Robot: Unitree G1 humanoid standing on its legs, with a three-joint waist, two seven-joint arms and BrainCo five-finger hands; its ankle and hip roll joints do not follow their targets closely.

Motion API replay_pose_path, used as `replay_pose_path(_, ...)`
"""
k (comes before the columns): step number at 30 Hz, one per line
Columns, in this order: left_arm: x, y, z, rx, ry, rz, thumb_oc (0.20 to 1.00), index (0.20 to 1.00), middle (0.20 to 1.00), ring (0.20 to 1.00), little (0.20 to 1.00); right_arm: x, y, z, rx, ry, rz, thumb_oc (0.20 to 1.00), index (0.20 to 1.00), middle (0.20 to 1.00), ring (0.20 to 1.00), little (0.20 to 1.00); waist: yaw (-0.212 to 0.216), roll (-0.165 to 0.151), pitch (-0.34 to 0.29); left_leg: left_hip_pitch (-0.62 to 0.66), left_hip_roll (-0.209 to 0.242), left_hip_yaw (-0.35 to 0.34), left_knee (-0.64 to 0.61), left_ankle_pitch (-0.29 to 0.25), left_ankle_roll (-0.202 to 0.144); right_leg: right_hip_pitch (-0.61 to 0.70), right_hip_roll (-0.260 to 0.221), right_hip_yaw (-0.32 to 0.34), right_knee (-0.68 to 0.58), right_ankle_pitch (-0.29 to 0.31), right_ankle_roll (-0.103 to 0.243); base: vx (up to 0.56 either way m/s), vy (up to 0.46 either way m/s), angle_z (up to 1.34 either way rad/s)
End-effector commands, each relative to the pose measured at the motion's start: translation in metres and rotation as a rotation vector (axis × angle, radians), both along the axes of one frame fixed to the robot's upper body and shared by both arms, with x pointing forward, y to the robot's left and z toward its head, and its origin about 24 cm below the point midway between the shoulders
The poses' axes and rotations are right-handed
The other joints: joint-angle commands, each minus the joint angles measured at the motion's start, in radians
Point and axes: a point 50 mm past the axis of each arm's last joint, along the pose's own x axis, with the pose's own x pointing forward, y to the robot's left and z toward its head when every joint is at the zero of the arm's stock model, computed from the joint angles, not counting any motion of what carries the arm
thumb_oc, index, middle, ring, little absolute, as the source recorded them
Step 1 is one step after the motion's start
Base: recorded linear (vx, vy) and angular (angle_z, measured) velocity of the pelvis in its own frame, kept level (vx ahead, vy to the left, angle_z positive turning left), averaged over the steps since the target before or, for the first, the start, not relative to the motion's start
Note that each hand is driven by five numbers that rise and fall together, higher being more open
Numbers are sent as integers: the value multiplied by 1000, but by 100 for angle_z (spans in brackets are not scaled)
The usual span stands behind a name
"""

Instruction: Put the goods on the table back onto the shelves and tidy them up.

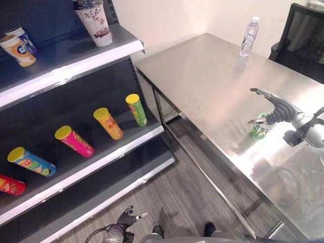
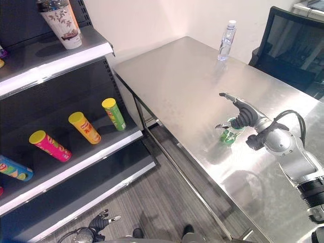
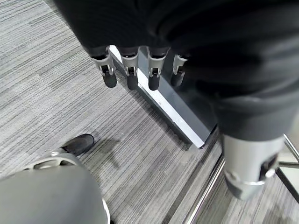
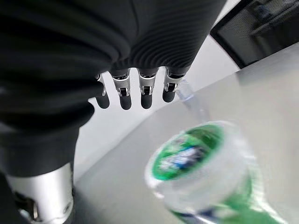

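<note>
- The right robot hand point(image 2: 246, 117) hangs over the steel surface point(image 2: 182, 76) with its fingers point(image 4: 145, 93) straight and spread, released and grasping nothing.
- Just under that palm stands a green-labelled bottle point(image 2: 230, 133), upright on the surface; in the right wrist view its clear cap end point(image 4: 196, 158) sits apart from the fingertips, not touched by them.
- The left robot hand point(image 1: 127, 217) hangs low over the grey wood-grain floor point(image 1: 177, 197), near the foot of the shelves, its fingers point(image 3: 131, 70) relaxed and loosely extended, holding nothing.
- A clear water bottle point(image 1: 248, 36) stands upright at the far end of the surface, well apart from the right robot hand.
- A black mesh chair point(image 2: 291, 48) stands beside that far end.
- On the middle shelf point(image 1: 101, 157) five chip cans stand upright in a row: green point(image 1: 136, 109), orange point(image 1: 108, 123), pink point(image 1: 74, 140), blue point(image 1: 31, 161) and red point(image 1: 11, 185).
- On the upper shelf point(image 1: 76, 63) a patterned paper cup point(image 1: 94, 21) stands upright, with two smaller tubs point(image 1: 18, 48) further along.
</note>
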Motion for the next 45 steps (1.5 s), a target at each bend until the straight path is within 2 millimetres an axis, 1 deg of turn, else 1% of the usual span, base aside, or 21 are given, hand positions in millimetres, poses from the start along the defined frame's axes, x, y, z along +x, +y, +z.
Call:
replay_pose_path(1,20,-6,5,12,-53,-92,1000,1000,1000,1000,1000,3,4,21,21,-52,41,1000,1000,1000,1000,1000,17,-17,-13,54,48,17,39,-64,-107,18,8,54,24,-110,106,-22,18,-10)
replay_pose_path(9,20,-4,6,7,-55,-91,1000,1000,1000,1000,1000,7,0,11,32,5,20,1000,1000,1000,1000,1000,25,-14,-9,52,52,23,41,-60,-108,15,10,55,22,-106,106,-5,4,-2)
replay_pose_path(11,19,-5,6,5,-56,-91,1000,1000,1000,1000,1000,9,0,5,53,32,16,1000,1000,1000,1000,1000,30,-14,-8,52,54,24,41,-59,-108,17,10,55,19,-106,106,0,0,0)
replay_pose_path(12,19,-5,6,5,-56,-91,1000,1000,1000,1000,1000,9,0,5,53,32,16,1000,1000,1000,1000,1000,29,-14,-8,52,54,24,41,-59,-108,17,10,55,18,-106,106,0,0,0)
replay_pose_path(14,21,-5,6,3,-61,-91,1000,1000,1000,1000,1000,12,-3,-2,52,58,-9,1000,1000,1000,1000,1000,33,-14,-8,52,55,25,42,-60,-108,19,10,55,18,-106,105,0,0,0)
replay_pose_path(17,21,-5,6,0,-62,-90,1000,1000,1000,1000,1000,13,-4,-6,47,72,-17,1000,1000,1000,1000,1000,34,-14,-6,51,55,23,41,-59,-108,19,11,54,18,-106,104,0,0,0)
replay_pose_path(20,20,-5,6,1,-56,-87,1000,1000,1000,1000,1000,15,-8,-10,40,77,-49,1000,1000,1000,1000,1000,35,-14,-3,51,56,22,39,-58,-107,19,11,52,17,-106,104,0,0,0)
replay_pose_path(28,18,-4,5,4,-48,-67,1000,1000,1000,1000,1000,15,-10,-16,63,69,-72,1000,1000,1000,1000,1000,39,-12,-2,48,55,18,40,-57,-106,17,10,53,17,-107,102,0,0,0)
replay_pose_path(37,20,-3,5,8,-53,-61,1000,1000,1000,1000,1000,16,-8,-18,63,54,-78,1000,1000,1000,1000,1000,45,-14,0,51,53,14,41,-60,-105,23,8,48,15,-106,102,0,0,0)
replay_pose_path(45,20,-1,6,14,-55,-44,1000,1000,1000,1000,1000,17,-9,-26,67,54,-110,1000,1000,1000,1000,1000,52,-13,2,52,50,7,39,-61,-103,26,6,46,12,-107,102,0,0,0)
